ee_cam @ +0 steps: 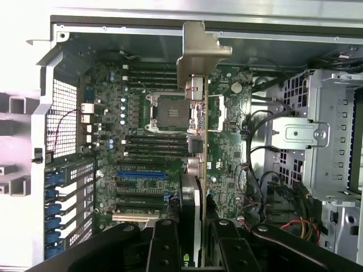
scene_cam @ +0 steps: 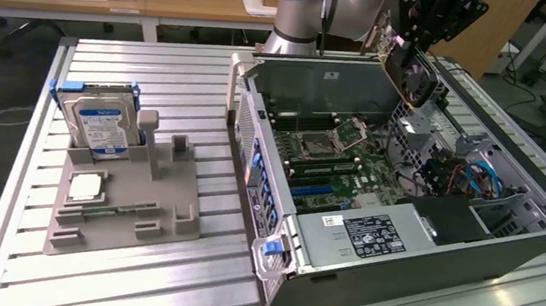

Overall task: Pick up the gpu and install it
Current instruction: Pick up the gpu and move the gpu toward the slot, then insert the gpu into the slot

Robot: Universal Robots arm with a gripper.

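The gpu (scene_cam: pixel 415 76), a dark card with a round fan, hangs edge-down over the open computer case (scene_cam: pixel 503 258), above its back corner. My gripper (scene_cam: pixel 436 22) is shut on the card's upper edge. In the wrist view the gpu (ee_cam: pixel 195 102) appears edge-on, its silver bracket (ee_cam: pixel 201 48) at the far end, clamped between my black fingers (ee_cam: pixel 164 243). My gripper (ee_cam: pixel 191 229) is over the motherboard (ee_cam: pixel 142 141), and the card runs over the CPU socket (ee_cam: pixel 167 112). A blue expansion slot (ee_cam: pixel 142 174) lies on the board beside the card.
A grey holder (scene_cam: pixel 123 206) on the slatted table carries an upright hard drive (scene_cam: pixel 100 125), a processor chip (scene_cam: pixel 84 186) and a slim memory stick (scene_cam: pixel 107 210). Inside the case are a power supply (scene_cam: pixel 366 233), loose cables (scene_cam: pixel 471 180) and a drive cage (ee_cam: pixel 323 136).
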